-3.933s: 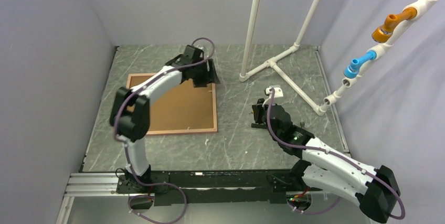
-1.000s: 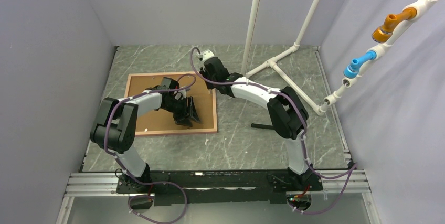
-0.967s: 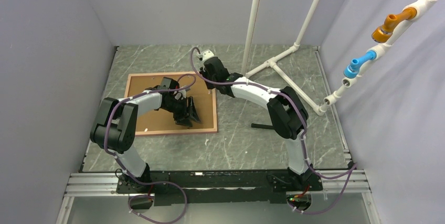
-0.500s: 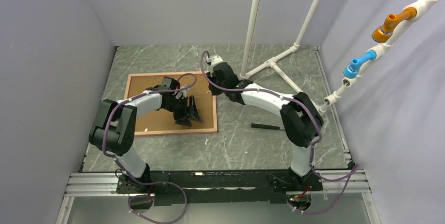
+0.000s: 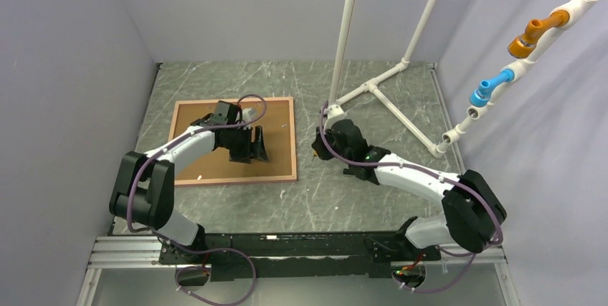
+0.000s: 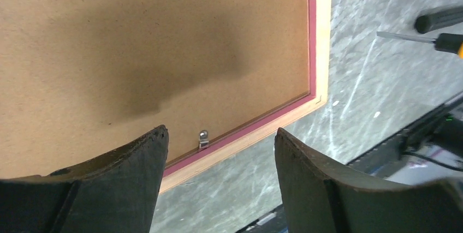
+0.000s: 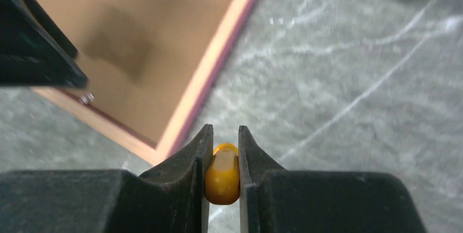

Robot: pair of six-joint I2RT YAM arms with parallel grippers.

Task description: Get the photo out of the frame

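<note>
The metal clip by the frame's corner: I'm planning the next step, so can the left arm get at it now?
Probably yes. The left end effector hangs open just above the clip, with only the backing board and frame beneath, and nothing between them.

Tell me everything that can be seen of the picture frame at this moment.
The frame is a large, thin rectangle with a narrow border, pale wood on the outside and pink along the inner lip. It lies flat, back side up, on the table. A brown backing board sits inside it, with small metal tabs along the edge. The open left gripper hangs over its near right part; no contact shows.
</note>
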